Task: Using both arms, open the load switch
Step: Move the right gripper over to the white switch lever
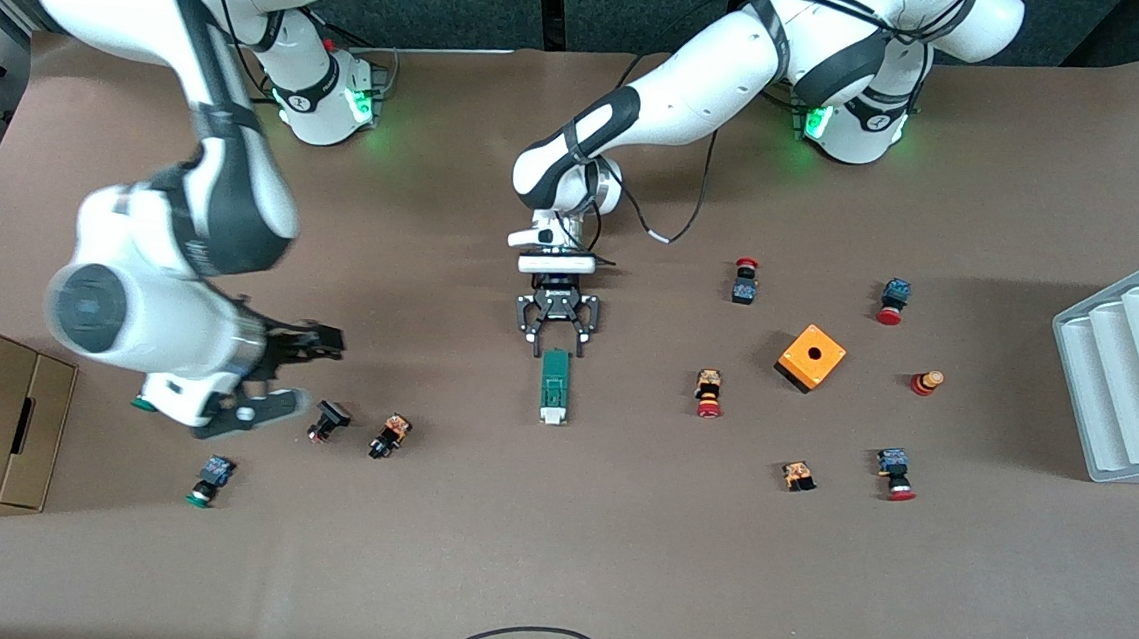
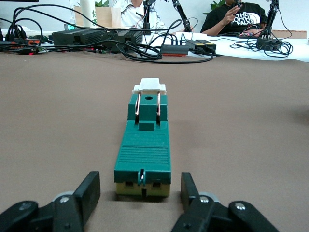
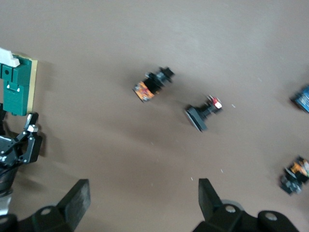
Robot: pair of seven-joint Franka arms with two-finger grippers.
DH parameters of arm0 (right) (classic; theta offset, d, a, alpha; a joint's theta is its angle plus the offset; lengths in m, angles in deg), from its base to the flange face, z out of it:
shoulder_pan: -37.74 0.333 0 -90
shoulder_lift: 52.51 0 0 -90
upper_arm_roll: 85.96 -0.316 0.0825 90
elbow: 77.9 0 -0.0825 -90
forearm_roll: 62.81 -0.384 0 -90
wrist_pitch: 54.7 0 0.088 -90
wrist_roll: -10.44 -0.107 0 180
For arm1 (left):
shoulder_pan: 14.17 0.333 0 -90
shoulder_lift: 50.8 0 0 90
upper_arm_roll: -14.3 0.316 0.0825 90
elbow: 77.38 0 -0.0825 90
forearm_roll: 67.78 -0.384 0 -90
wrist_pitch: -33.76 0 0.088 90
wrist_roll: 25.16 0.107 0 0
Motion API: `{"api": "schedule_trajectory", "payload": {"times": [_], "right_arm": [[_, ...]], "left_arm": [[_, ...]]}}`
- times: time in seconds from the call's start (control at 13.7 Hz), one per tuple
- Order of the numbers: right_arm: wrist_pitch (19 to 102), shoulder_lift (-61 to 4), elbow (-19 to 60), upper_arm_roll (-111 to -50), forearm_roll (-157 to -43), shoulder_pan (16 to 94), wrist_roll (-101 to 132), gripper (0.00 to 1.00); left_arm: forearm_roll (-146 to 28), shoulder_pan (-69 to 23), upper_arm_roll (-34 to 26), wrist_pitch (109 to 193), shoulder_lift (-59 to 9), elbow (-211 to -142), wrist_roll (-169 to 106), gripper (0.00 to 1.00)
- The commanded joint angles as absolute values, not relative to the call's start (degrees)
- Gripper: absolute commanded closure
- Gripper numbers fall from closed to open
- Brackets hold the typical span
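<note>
Load switch: the load switch (image 1: 554,387) lies flat on the table near its middle, white end toward the front camera, green end toward the arms' bases — it looks shut, nothing swung up or pulled off.
Progress: early, by my reading — no grip on the switch shows and the opening itself is not yet done.
What is left: clamp the green end, bring the second gripper to the white end, then pull or lever the piece open.
Left gripper: the left gripper (image 1: 556,344) is low at the switch's green end; in the left wrist view its fingers (image 2: 88,191) stand on either side of that end, with a visible gap on each side — partly open, holding nothing.
Right gripper: the right gripper (image 1: 277,371) hangs over the small push buttons (image 1: 329,420) toward the right arm's end of the table, well apart from the switch; jaws wide open, empty.
</note>
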State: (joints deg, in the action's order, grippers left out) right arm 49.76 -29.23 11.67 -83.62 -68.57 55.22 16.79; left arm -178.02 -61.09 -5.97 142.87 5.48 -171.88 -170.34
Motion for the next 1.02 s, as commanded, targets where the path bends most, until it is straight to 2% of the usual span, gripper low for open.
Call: {"api": "schedule_trajectory", "payload": {"times": [0.0, 0.22, 0.44, 0.73, 0.95], "right_arm": [[51.7, -26.7, 10.5, -83.1, -66.7, 59.1, 16.6, 0.01], [54.9, -23.8, 10.5, -83.3, -67.3, 60.4, 20.7, 0.01], [60.8, -20.4, 10.5, -83.2, -67.3, 63.4, 26.0, 0.01], [63.5, -19.8, 10.3, -83.5, -67.8, 66.6, 26.6, 0.01], [65.9, -19.7, 10.3, -83.4, -72.7, 67.9, 29.9, 0.0]], "left_arm": [[-178.7, -61.9, -5.5, 143.2, 7.6, -169.3, -170.3, 0.28], [-178.6, -62.0, -5.5, 143.2, 7.6, -169.3, -170.3, 0.34], [-179.1, -62.7, -5.5, 143.1, 7.6, -169.4, -170.2, 0.49], [-179.4, -62.7, -5.5, 143.1, 7.7, -169.5, -170.3, 0.54], [-179.5, -62.7, -5.4, 143.1, 7.6, -169.6, -170.2, 0.56]]}}
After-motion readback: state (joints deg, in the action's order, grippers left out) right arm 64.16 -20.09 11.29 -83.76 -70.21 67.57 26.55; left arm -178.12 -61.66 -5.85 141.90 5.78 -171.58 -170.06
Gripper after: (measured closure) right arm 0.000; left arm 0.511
